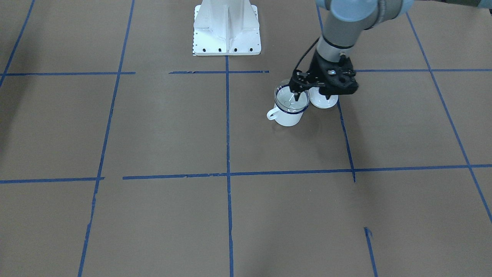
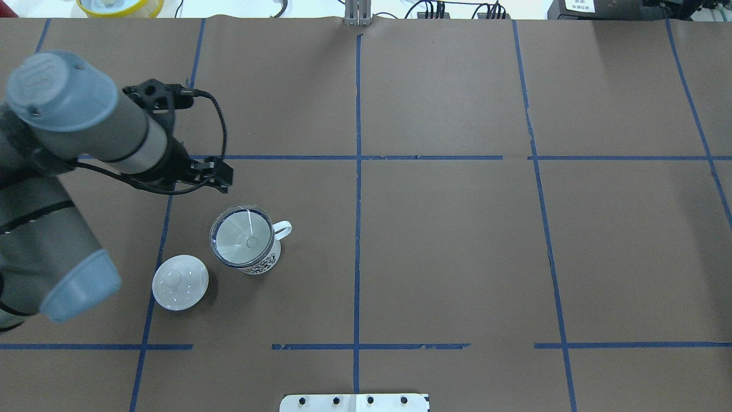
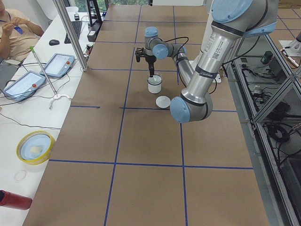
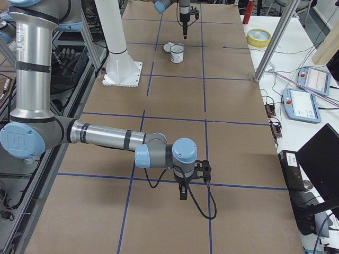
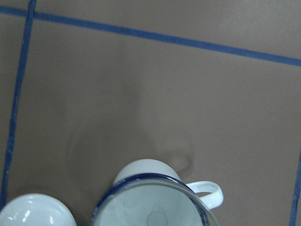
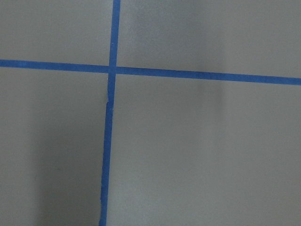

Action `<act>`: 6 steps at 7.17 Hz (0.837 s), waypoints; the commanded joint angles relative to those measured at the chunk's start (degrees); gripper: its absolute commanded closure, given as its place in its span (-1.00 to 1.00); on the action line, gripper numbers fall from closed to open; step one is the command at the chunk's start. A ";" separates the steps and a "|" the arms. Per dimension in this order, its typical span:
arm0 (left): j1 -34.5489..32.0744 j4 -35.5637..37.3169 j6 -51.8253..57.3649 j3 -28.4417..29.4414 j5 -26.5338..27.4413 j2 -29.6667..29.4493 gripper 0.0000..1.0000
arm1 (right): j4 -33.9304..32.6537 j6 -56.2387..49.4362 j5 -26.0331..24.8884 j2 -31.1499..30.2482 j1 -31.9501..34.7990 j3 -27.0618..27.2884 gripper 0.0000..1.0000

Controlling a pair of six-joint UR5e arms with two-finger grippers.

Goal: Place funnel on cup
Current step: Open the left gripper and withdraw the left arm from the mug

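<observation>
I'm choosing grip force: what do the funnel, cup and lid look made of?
Funnel: clear plastic, probably; the cup's inside shows through it. Cup: glossy white enamelled metal, likely, given its thin dark blue rim. Lid: glossy white with highlights, ceramic or enamel; cannot tell.

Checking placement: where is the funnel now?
In the overhead view, left half: the funnel sits in the cup, just right of the white lid.

Matt paper top, glossy white ware, clear plastic.
Smooth clear plastic funnel (image 2: 243, 240) with shiny glints; glossy white enamel cup (image 1: 288, 118) with a dark blue rim; smooth glossy white lid (image 2: 180, 282); table (image 2: 457, 257) covered in matt brown paper; matt blue tape (image 2: 357, 286), edges ragged in spots.
</observation>
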 commanded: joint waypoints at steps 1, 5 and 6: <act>-15.36 -10.53 26.22 -0.65 -9.77 16.00 -1.00 | 0.00 0.00 0.00 0.00 0.00 0.00 -1.00; -41.07 -11.28 67.04 12.85 -13.41 27.66 -1.00 | 0.00 0.00 0.00 0.00 0.00 0.00 -1.00; -42.76 -9.80 69.73 14.72 -13.24 28.46 -1.00 | 0.00 0.00 0.00 0.00 0.00 0.00 -1.00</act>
